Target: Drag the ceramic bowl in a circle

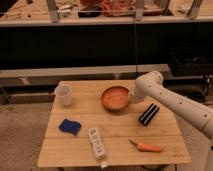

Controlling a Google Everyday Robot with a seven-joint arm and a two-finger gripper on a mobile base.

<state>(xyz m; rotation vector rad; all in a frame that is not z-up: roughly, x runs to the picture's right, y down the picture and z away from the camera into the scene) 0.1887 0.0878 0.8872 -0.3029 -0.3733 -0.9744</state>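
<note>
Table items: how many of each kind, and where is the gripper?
Bowl: 1
Cup: 1
Blue sponge: 1
White bottle: 1
Carrot: 1
Black box: 1
Total: 6
Gripper: at the bowl's right rim.
</note>
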